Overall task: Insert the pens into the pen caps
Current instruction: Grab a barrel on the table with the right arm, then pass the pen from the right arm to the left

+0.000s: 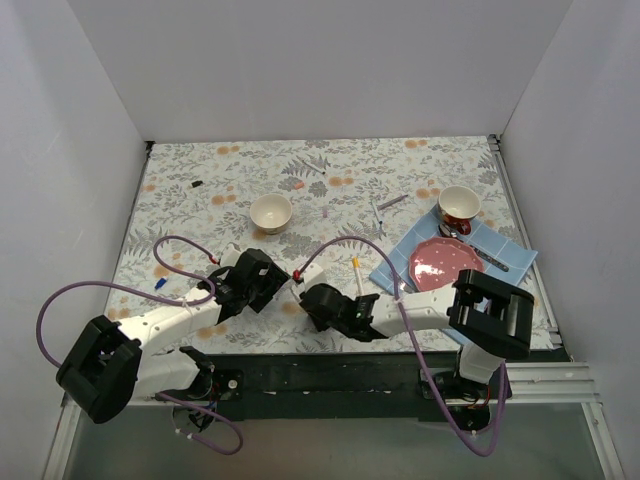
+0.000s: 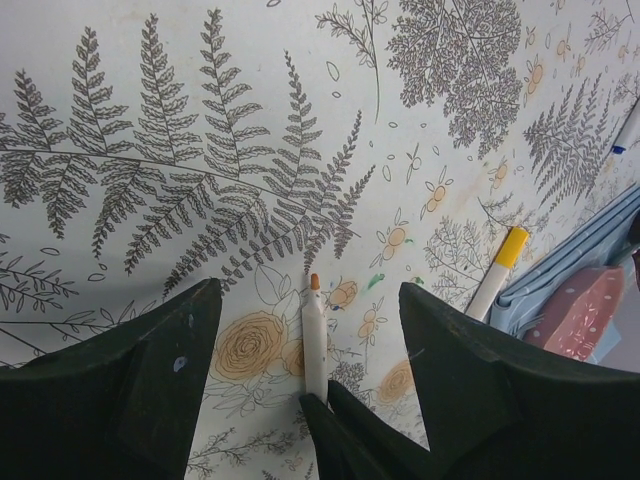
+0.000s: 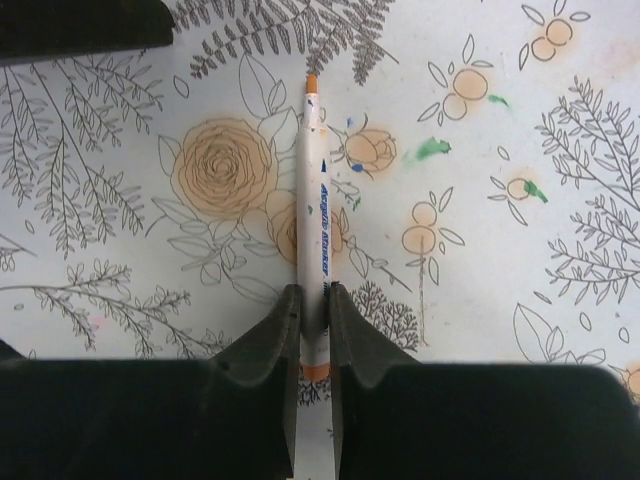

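Roughly mid cloth [image 3: 520, 100], R end effector [image 3: 315, 305] grips pen [image 3: 318, 180].

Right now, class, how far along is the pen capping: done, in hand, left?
Done: no pen clearly capped. In hand: right gripper shut on the orange-tipped pen, left gripper open. Left: the yellow-ended pen and black cap lie loose.

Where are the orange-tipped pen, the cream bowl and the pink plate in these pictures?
orange-tipped pen [image 3: 318, 200]: right wrist view, middle of its white barrel.
cream bowl [image 1: 271, 226]: top view, its near outer wall.
pink plate [image 1: 440, 266]: top view, bare dotted centre.
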Controlling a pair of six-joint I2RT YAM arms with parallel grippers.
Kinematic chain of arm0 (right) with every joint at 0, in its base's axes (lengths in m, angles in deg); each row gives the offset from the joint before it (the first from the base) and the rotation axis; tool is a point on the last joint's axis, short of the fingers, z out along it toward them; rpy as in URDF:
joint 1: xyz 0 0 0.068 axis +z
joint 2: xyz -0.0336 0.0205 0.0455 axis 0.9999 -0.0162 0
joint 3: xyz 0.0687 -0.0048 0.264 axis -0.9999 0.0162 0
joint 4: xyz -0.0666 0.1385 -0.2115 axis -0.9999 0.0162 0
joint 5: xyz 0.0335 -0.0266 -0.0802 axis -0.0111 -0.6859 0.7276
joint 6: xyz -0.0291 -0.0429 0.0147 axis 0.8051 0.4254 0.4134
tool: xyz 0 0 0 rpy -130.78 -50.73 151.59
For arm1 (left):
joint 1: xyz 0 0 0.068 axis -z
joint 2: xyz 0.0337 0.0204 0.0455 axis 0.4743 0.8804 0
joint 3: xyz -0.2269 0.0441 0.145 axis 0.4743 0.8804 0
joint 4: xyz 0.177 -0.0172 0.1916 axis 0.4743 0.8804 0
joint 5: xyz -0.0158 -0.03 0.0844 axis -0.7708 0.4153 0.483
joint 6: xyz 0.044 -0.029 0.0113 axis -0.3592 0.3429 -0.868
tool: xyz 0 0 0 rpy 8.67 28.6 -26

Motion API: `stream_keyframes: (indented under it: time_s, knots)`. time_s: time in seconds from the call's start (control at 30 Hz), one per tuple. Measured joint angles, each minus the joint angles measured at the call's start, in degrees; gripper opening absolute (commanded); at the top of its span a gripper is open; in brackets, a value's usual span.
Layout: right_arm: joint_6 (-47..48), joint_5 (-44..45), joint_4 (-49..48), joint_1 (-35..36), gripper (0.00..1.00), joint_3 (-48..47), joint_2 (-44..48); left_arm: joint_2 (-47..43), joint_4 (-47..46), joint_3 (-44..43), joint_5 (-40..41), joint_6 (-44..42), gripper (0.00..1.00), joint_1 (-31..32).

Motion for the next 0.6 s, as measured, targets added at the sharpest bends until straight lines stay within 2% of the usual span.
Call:
stream_keyframes:
  time_s: [0.23,0.6]
  knots:
    - [0.0,-1.64,-1.53,-0.04,0.01,4.98,4.7,0.0,-1.79,-0.09,-2.86,0.0,0.71,0.0]
    - [0.07,-1.36,-4.59,-0.04,0.01,5.18,7.65,1.36,-5.9,-0.31,-7.1,0.0,0.67,0.07]
